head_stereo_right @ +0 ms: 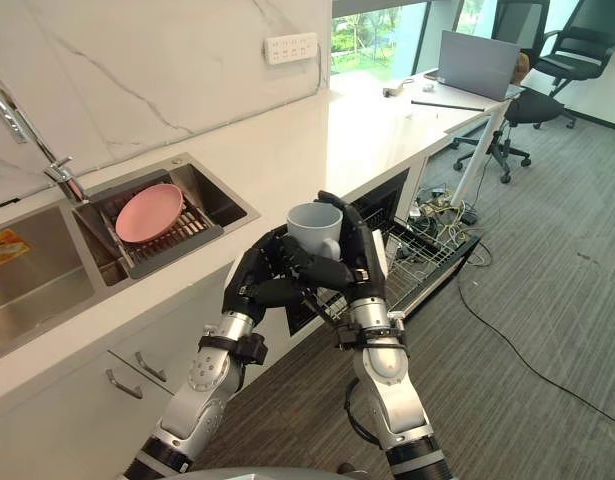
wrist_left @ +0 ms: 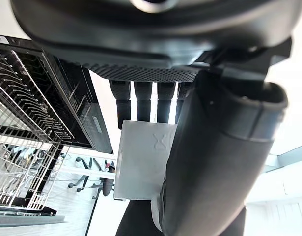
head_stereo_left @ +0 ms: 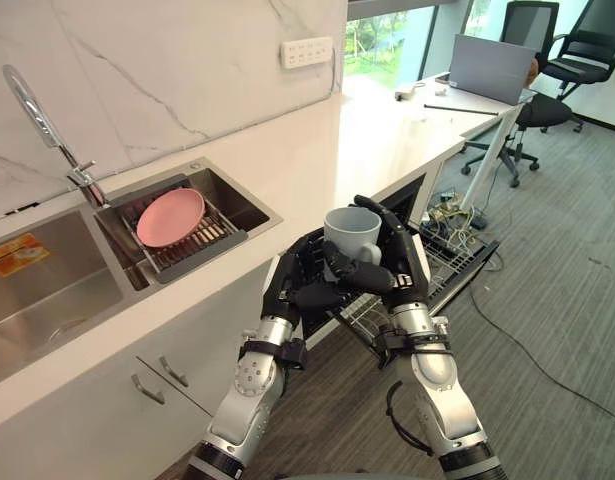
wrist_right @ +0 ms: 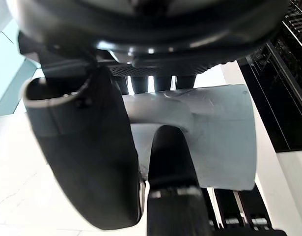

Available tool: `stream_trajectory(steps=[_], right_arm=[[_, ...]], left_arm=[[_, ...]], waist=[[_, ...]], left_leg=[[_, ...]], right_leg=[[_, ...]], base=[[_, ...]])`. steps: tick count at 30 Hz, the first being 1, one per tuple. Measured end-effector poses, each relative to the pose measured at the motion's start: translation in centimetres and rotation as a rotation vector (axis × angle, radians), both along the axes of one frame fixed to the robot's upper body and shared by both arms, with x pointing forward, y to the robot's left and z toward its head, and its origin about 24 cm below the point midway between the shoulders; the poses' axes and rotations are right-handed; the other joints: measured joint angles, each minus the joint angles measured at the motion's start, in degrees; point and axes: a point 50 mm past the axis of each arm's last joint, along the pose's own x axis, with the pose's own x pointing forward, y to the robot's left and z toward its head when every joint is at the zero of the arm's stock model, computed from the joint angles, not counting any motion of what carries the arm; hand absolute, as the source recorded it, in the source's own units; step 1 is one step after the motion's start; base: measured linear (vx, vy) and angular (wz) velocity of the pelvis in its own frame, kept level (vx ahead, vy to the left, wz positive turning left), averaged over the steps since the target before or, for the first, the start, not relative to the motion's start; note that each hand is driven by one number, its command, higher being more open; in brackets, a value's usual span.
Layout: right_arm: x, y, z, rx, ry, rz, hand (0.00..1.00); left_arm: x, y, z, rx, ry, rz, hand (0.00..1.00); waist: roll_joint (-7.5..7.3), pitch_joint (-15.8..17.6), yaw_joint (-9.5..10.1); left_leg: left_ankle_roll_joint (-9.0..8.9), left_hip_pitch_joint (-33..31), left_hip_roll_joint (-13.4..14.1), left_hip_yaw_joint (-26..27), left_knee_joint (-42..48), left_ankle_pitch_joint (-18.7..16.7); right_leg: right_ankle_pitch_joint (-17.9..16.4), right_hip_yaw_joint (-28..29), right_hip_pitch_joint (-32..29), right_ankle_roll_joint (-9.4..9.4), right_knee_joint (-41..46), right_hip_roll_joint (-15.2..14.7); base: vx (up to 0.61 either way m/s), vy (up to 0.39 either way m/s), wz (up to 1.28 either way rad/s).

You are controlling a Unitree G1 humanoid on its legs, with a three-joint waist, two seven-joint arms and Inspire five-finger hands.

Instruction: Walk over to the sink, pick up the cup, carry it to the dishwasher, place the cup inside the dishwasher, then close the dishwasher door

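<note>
Between the robot's two dark hands, a pale grey ceramic cup sits upright, mouth up, raised clear of the white counter. It looks rigid, fairly light and smooth-glazed, so probably slippery, and breakable if dropped. Its round body, gripped from both sides, seems the safest hold. On one side the left hand wraps its fingers round the cup. Opposite it, the right hand curls round the other side, thumb laid across the front. Below and just beyond the right hand, the open dishwasher's pulled-out wire rack waits.
</note>
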Motion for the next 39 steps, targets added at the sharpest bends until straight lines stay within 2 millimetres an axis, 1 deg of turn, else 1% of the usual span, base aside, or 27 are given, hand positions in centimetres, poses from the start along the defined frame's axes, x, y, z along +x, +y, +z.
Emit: stream_trajectory(steps=[1,6,7,10,12,14,16,19,23,26,28,29,31,32,33,36,39], right_arm=[[0.0,0.0,0.0,0.002,-0.005,0.000,0.30],[0.1,-0.3,0.1,0.006,-0.007,-0.017,0.30],[0.1,-0.5,0.2,0.010,-0.009,-0.026,0.30],[0.2,-1.1,0.4,-0.009,-0.022,-0.058,0.30],[0.1,-1.2,1.0,-0.032,-0.051,-0.076,0.30],[0.1,-2.2,1.7,-0.075,-0.086,-0.125,0.30],[0.1,-3.0,2.1,-0.082,-0.104,-0.165,0.30],[0.0,-4.3,2.2,-0.084,-0.109,-0.227,0.30],[-0.3,-5.5,2.4,-0.108,-0.116,-0.287,0.30],[-0.6,-6.3,2.2,-0.114,-0.105,-0.314,0.30],[-1.1,-7.0,1.5,-0.126,-0.075,-0.337,0.30],[-1.3,-7.2,1.3,-0.129,-0.067,-0.343,0.30],[-1.8,-8.0,0.6,-0.144,-0.035,-0.361,0.30],[-1.9,-8.2,0.5,-0.148,-0.029,-0.366,0.30],[-2.0,-8.6,0.2,-0.159,-0.014,-0.375,0.30],[-2.0,-9.8,-1.0,-0.189,0.046,-0.401,0.30],[-2.2,-10.8,-2.8,-0.208,0.129,-0.424,0.30]], left_arm=[[0.1,0.0,0.1,0.000,-0.004,-0.001,0.90],[0.0,-0.2,0.3,-0.002,-0.011,-0.013,0.90],[0.0,-0.4,0.5,-0.005,-0.021,-0.026,0.90],[-0.3,-0.6,2.1,-0.017,-0.096,-0.057,0.90],[-0.2,-0.4,2.3,-0.013,-0.106,-0.048,0.90],[-0.1,0.4,2.9,-0.023,-0.130,-0.011,0.90],[0.1,1.3,3.3,-0.028,-0.155,0.025,0.90],[-0.1,3.0,3.9,-0.042,-0.189,0.101,0.90],[-0.7,4.4,3.2,-0.042,-0.166,0.158,0.90],[-1.8,5.0,1.6,-0.055,-0.096,0.152,0.90],[-3.1,5.2,-0.3,-0.045,-0.014,0.134,0.90],[-3.3,5.3,-0.9,-0.039,0.013,0.131,0.90],[-4.4,5.6,-3.8,-0.008,0.140,0.119,0.90],[-4.7,5.7,-4.6,0.000,0.174,0.115,0.90],[-5.5,5.9,-6.2,0.015,0.247,0.104,0.90],[-7.4,6.4,-9.4,0.053,0.405,0.085,0.90],[-9.1,7.6,-12.0,0.131,0.534,0.086,0.90]], waist=[[0.00,-0.01,-0.01],[-0.06,-0.05,0.37],[-0.10,-0.07,0.57],[-0.33,-0.14,0.66],[-0.38,-0.16,0.62],[-0.70,-0.32,0.65],[-0.74,-0.34,0.67],[-0.77,-0.32,0.63],[-0.79,-0.30,0.60],[-0.88,-0.25,0.56],[-0.97,-0.19,0.59],[-0.97,-0.19,0.61],[-0.99,-0.17,0.60],[-0.99,-0.17,0.56],[-1.01,-0.16,0.49],[-1.36,0.06,0.47],[-1.86,0.38,0.43]], left_leg=[[0.02,0.24,-0.06,-0.03,-0.45,0.30],[-0.01,1.51,-0.20,-0.26,-3.18,1.78],[-0.09,1.75,-0.20,-0.30,-3.73,2.05],[-0.03,2.32,-0.20,-0.46,-4.87,2.68],[-0.09,3.05,-0.19,-0.46,-5.57,2.87],[-0.11,3.31,-0.18,-0.45,-5.84,2.89],[-0.14,3.36,-0.19,-0.46,-6.00,2.91],[-0.27,3.72,-0.22,-0.46,-6.83,3.25],[-0.26,3.71,-0.21,-0.53,-6.83,3.26],[-0.26,3.69,-0.21,-0.63,-6.85,3.25],[-0.36,3.63,-0.25,-0.83,-6.86,3.19],[-0.42,3.61,-0.27,-0.88,-6.87,3.15],[-0.47,3.44,-0.37,-1.08,-6.90,3.15],[-0.48,3.40,-0.40,-1.09,-6.96,3.15],[-0.49,3.33,-0.46,-1.09,-7.13,3.14],[-0.52,3.11,-0.46,-1.35,-7.13,3.14],[-0.68,2.47,-0.40,-2.16,-6.88,3.29]], right_leg=[[0.00,-0.03,0.06,0.00,0.00,-0.02],[0.00,-0.36,0.17,-0.01,-0.04,-0.02],[0.00,-0.41,0.17,-0.01,-0.05,-0.02],[0.01,-0.63,0.28,-0.01,-0.13,-0.02],[0.00,-0.64,0.78,-0.01,-0.30,0.01],[0.00,-0.65,1.00,0.00,-0.43,0.02],[-0.01,-0.66,1.00,0.02,-0.45,0.00],[-0.02,-0.70,1.00,0.02,-0.55,0.03],[-0.04,-0.78,1.05,0.06,-0.62,0.03],[-0.10,-0.88,1.06,0.14,-0.61,0.01],[-0.19,-1.12,1.08,0.22,-0.61,-0.05],[-0.22,-1.18,1.08,0.24,-0.61,-0.08],[-0.40,-1.40,1.04,0.44,-0.61,-0.20],[-0.42,-1.41,1.00,0.46,-0.61,-0.24],[-0.47,-1.42,0.91,0.52,-0.60,-0.29],[-0.60,-1.71,0.88,0.65,-0.68,-0.44],[-0.46,-2.53,0.70,0.34,-0.96,-0.62]], base=[[-0.03,-0.025,0.01],[-0.03,-0.028,0.03],[-0.03,-0.028,0.03],[-0.01,-0.009,0.01],[0.00,0.000,0.00],[0.00,0.000,0.00],[0.00,0.000,0.00],[0.00,0.000,0.00],[0.00,0.000,0.00],[-0.01,-0.007,0.01],[-0.02,-0.023,0.05],[-0.02,-0.017,0.06],[-0.02,-0.016,0.05],[0.00,0.000,0.00],[0.00,0.000,0.00],[-0.01,-0.010,0.04],[-0.01,-0.016,0.13]])
